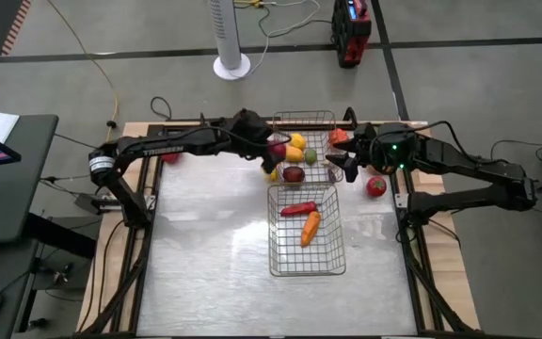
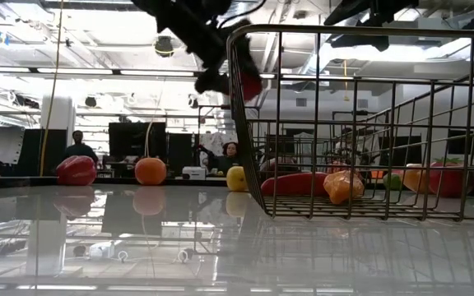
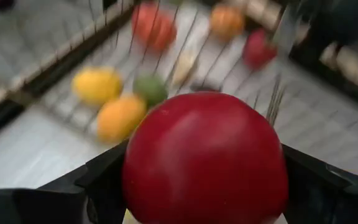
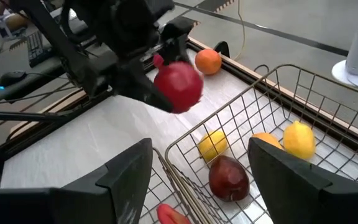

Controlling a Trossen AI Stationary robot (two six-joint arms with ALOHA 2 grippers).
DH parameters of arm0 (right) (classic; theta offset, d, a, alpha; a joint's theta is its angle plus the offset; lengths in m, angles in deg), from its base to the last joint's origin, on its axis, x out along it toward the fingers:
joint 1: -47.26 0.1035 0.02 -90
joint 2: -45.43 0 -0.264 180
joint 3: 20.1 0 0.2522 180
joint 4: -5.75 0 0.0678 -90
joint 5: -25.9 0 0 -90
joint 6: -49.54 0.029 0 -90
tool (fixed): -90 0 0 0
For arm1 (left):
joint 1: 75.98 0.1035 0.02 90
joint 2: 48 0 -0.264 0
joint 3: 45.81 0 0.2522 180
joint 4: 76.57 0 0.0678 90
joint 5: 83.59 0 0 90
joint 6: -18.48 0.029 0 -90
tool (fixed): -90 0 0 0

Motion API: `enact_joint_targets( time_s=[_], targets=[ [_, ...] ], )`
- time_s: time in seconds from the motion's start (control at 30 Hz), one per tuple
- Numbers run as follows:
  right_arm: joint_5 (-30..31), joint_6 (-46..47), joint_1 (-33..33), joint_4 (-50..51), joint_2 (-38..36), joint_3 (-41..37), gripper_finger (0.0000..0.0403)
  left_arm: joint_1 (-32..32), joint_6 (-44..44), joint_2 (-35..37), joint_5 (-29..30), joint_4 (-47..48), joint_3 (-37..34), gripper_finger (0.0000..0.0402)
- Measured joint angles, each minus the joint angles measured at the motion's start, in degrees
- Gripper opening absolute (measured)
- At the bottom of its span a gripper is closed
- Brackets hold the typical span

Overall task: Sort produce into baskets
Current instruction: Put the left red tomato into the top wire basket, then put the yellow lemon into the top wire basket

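My left gripper [image 1: 277,149] is shut on a smooth red round fruit [image 3: 205,158] and holds it in the air over the left rim of the far wire basket [image 1: 305,120]. That basket holds lemons [image 4: 299,138], an orange [image 4: 266,140], a lime [image 3: 150,89] and a dark red apple [image 4: 229,177]. The near basket [image 1: 307,268] holds a red pepper [image 1: 297,208] and a carrot [image 1: 310,228]. My right gripper [image 4: 210,186] is open and empty over the far basket's right side. An orange [image 2: 150,170] and a red piece [image 2: 76,170] rest on the table at the far left. My left gripper pinches the red fruit by its two opposite sides [image 3: 132,168] between its two fingers [image 3: 98,180]. The fingers come from the table's left, slanting down. The fruit is lifted clear, above the far basket's left rim, as the right wrist view [image 4: 178,87] shows.
A red tomato [image 1: 375,186] lies on the table right of the baskets. A lemon [image 2: 235,178] sits by the far basket's near left corner. People sit at desks in the room behind the table. Bare tabletop [image 1: 205,254] lies left of the near basket.
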Motion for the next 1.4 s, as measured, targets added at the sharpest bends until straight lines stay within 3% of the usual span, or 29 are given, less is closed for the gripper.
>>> enact_joint_targets(
  time_s=[0.17,0.47,0.63,0.8,0.93,1.13,1.23,1.4],
  targets=[
    [0.02,1.29,0.00,0.03,0.00,0.00,0.0291,-1.64,-3.82,-3.73,3.98,-11.11,-0.74,0.0315],
    [0.00,3.22,0.48,0.32,-0.20,0.00,0.0291,-2.12,-6.62,-5.97,4.70,-11.05,-0.39,0.0387],
    [0.00,3.32,0.48,1.27,-0.33,0.00,0.0291,-1.54,-3.56,-3.00,3.43,-5.07,-0.35,0.0391],
    [-0.02,3.39,0.48,1.87,-0.33,0.00,0.0291,-0.65,2.26,0.02,5.44,9.17,-0.31,0.0387],
    [-0.02,3.36,0.48,1.84,-0.35,0.00,0.0291,0.36,6.56,1.46,6.40,14.66,-4.17,0.0387],
    [-0.02,3.22,0.48,1.84,-0.35,0.00,0.0291,1.88,7.44,1.54,3.42,3.04,-15.84,0.0387],
    [-0.02,3.25,0.48,1.84,-0.35,0.00,0.0291,1.34,13.49,1.54,4.62,-6.02,-20.18,0.0387],
    [-0.02,3.66,0.28,1.77,-0.35,0.00,0.0291,1.41,24.03,0.07,4.54,-12.63,-22.97,0.0387]
  ],
)
